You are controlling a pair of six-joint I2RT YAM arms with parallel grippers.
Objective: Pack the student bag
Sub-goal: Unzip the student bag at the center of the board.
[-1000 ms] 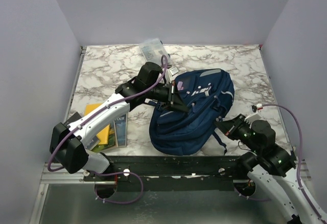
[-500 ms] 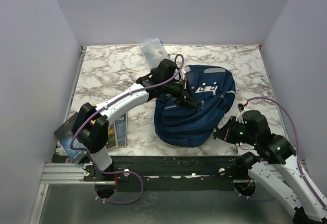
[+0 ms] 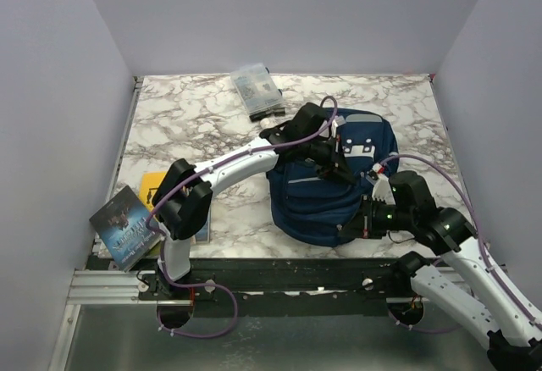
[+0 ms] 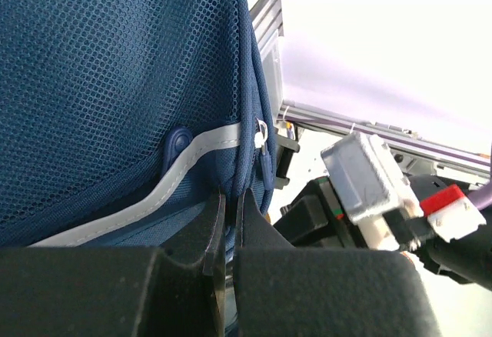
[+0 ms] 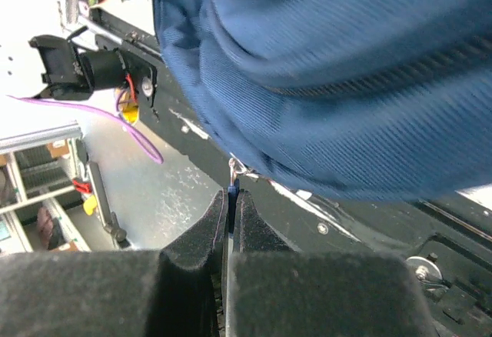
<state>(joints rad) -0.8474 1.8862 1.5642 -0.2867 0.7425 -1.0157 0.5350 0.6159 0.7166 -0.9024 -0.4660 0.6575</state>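
While both arms work at the student bag [image 3: 326, 197], the packing itself looks barely begun. A dark book [image 3: 125, 225] and a yellow one [image 3: 152, 183] lie out on the left of the surface [image 3: 195, 113], and a clear pouch [image 3: 257, 90] sits at the far edge. Nothing can be seen going in, and I can't tell whether the zip is open.

The left pincer [image 4: 229, 206] is clamped tight on the fabric at the bag's seam. The right pincer [image 5: 231, 198] is pinched together on a small blue zip pull [image 5: 231, 190] hanging at the near side.

The bag sits right of centre, near the front edge. It's a slumped, rounded navy heap with a mesh panel, a pale grey trim line and white tabs on top.
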